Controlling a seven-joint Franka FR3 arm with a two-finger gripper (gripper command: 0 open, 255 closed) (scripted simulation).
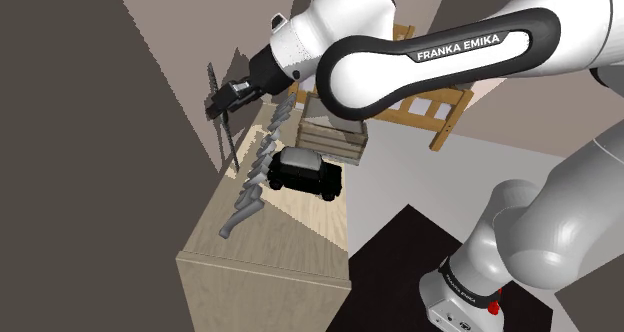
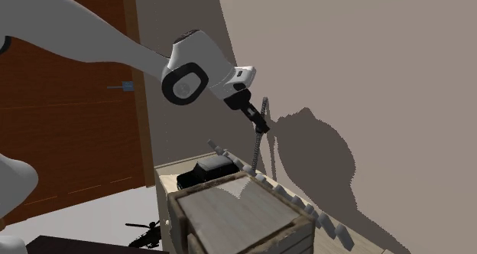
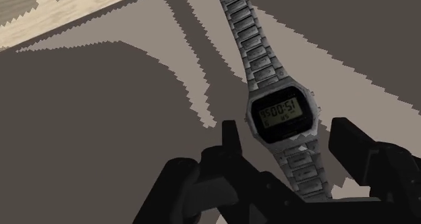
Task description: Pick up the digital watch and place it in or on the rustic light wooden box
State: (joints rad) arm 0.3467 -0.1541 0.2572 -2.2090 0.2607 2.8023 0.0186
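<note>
The digital watch (image 3: pixel 282 115) has a silver metal link band and a dark face with lit digits. My gripper (image 3: pixel 287 145) is open around its band just below the face. In the shoulder view the watch (image 1: pixel 228 140) stands upright beside the wall, at the table's far left edge. In the second exterior view the watch (image 2: pixel 257 141) stands at the gripper's fingers on the back of the table. The light wooden slatted box (image 1: pixel 330 135) stands to the right of the gripper, and fills the foreground (image 2: pixel 237 214) of the second exterior view.
A black toy car (image 1: pixel 305 172) sits on the light wooden table (image 1: pixel 290 245) just in front of the box. A row of grey pieces (image 1: pixel 252 185) runs along the table's wall side. A wooden frame (image 1: pixel 440 105) stands behind the box.
</note>
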